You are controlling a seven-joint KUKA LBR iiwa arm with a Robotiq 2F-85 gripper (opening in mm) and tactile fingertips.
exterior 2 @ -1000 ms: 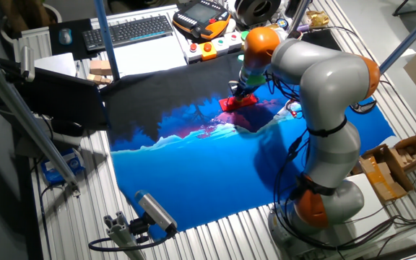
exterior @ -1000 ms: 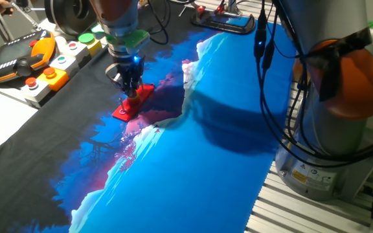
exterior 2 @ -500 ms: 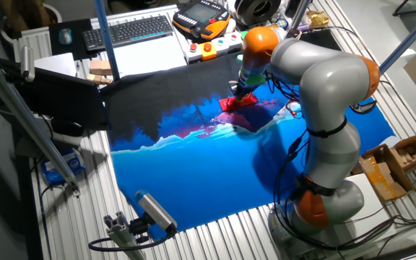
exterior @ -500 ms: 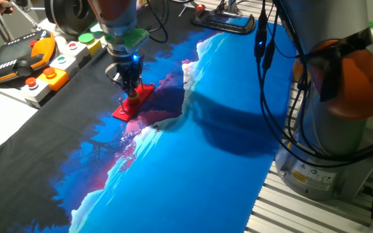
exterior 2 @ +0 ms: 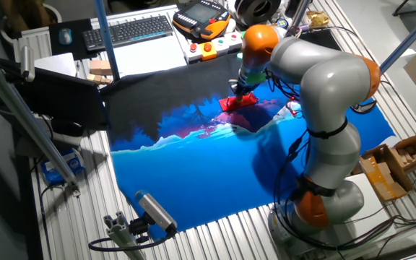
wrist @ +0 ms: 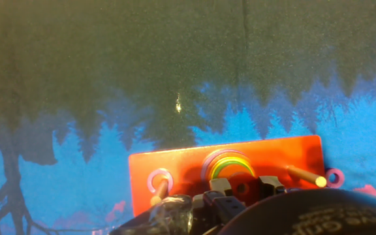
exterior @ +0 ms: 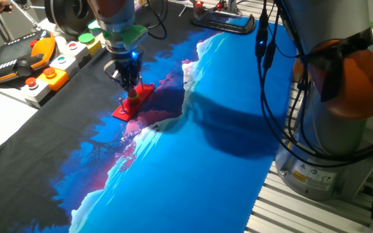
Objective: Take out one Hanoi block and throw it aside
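The flat red pegged base [wrist: 181,166] lies on the blue and black cloth; it also shows in one fixed view [exterior: 123,111] and in the other [exterior 2: 230,104]. On its middle peg sits a stack of green, yellow and purple rings [wrist: 226,166]. My gripper [wrist: 243,186] is just above that stack, shut on the Hanoi block [wrist: 235,190], a tiny red ring held between the two fingertips. The gripper also shows in the fixed views [exterior: 129,87] [exterior 2: 238,92], pointing straight down over the base. A bare peg stands on the right, and one with a small purple ring around its foot on the left.
A small purple ring [wrist: 335,176] lies on the cloth by the base's right end. An orange teach pendant [exterior: 24,61] and a button box [exterior: 57,72] sit at the far left, and a keyboard [exterior 2: 128,30] beyond. The arm's own base [exterior: 342,97] stands at the right.
The gripper has risen slightly above the red base, staying over the same spot. The base and ring stack have not moved.
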